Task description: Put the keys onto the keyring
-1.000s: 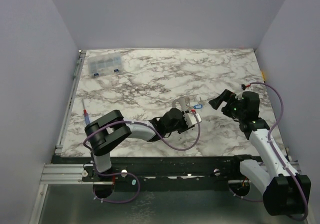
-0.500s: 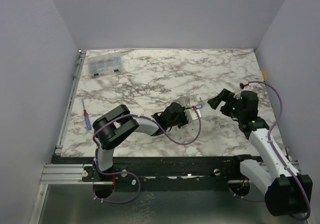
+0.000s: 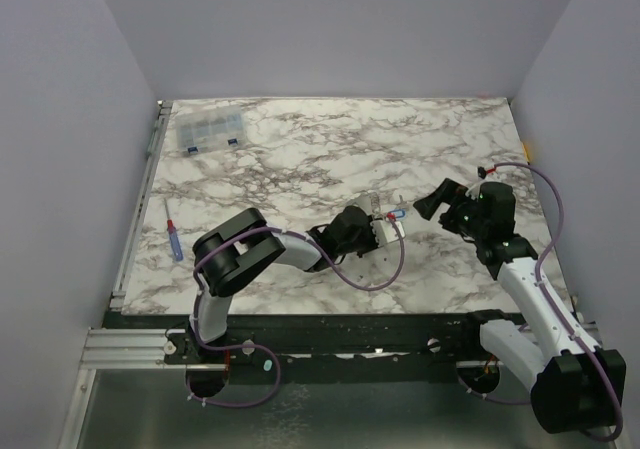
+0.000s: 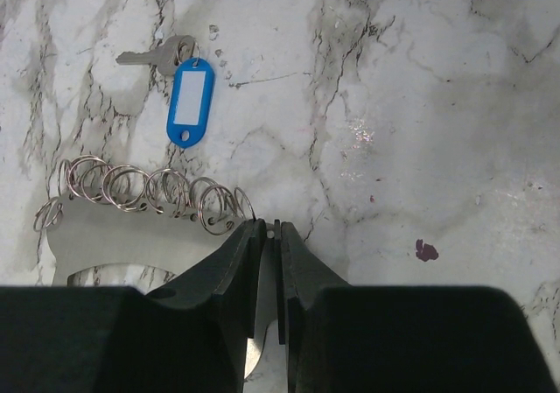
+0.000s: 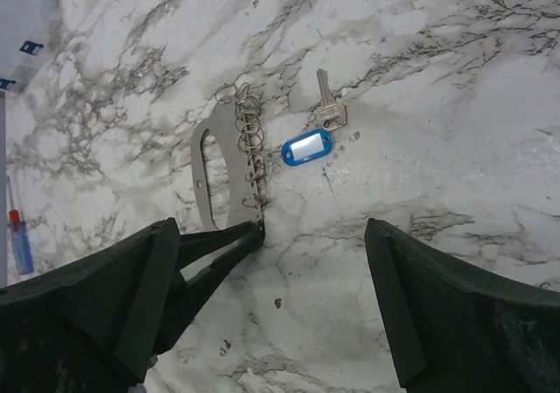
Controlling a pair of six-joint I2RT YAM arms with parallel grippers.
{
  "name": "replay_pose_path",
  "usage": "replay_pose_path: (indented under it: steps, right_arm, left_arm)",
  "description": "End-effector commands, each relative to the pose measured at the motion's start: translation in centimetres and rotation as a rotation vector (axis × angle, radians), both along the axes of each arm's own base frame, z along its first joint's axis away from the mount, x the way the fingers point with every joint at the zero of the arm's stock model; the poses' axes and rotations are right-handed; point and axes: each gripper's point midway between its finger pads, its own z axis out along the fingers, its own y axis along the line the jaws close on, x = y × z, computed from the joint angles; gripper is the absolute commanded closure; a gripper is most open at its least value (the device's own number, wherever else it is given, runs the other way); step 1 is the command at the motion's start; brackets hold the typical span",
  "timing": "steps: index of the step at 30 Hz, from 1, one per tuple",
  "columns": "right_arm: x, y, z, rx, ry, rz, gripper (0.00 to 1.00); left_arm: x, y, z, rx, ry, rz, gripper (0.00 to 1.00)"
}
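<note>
- While the left hand (image 4: 272, 232) is hovering low over the marble-patterned surface (image 4: 437, 104), its two black wedge-shaped fingers (image 4: 236, 262) are standing almost clenched, with only a thin slit showing between them.
- Their tips are sitting right at the end of a flat, silvery metal plate (image 4: 92, 240) with an oblong cut-out. I cannot tell whether they are pinching that plate.
- A row of thin wire rings (image 4: 140, 190), overlapping like a coil, is running along the plate's edge up to the fingertips.
- The keyring (image 4: 190, 102) is lying flat on the surface just beyond the rings and apart from them, its glossy blue oblong plastic tag showing a white window.
- One small, flat, pale silver key (image 4: 156, 55) is lying with its head right against one end of the tag, its blade pointing off to the side.
- The right hand (image 3: 432, 202) is hanging released near the keyring and the left hand, its broad dark fingers (image 5: 411, 305) spread wide and grasping nothing.
- Well apart, a blue-handled screwdriver (image 3: 172, 237) is lying at the surface's left edge, and a clear compartment box (image 3: 210, 129) is sitting in the far left corner.
</note>
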Motion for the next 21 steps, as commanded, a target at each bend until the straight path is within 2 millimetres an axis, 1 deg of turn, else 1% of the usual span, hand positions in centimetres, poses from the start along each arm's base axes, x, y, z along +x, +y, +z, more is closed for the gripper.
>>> replay_pose_path:
  steps: [1, 8, 16, 18, 21]
  right_arm:
    - [0.2, -0.1, 0.7, -0.022, -0.016, -0.002, 0.0]
    - [0.1, 0.1, 0.7, -0.017, -0.016, 0.005, 0.0]
    - [0.0, 0.1, 0.7, -0.014, -0.016, 0.01, 0.0]
    - [0.0, 0.2, 0.7, -0.013, -0.016, 0.011, 0.0]
    - [0.0, 0.2, 0.7, -0.012, -0.017, 0.013, 0.0]
  left_arm:
    - [1.0, -0.2, 0.2, 0.001, -0.025, 0.033, 0.81]
    - [2.0, 0.5, 0.8, 0.008, -0.058, 0.092, 0.77]
    - [2.1, 0.4, 2.6, -0.017, -0.085, 0.094, 0.71]
    - [2.0, 0.4, 3.0, -0.021, -0.095, 0.09, 0.67]
    - [2.0, 0.5, 3.3, -0.01, -0.115, 0.078, 0.59]
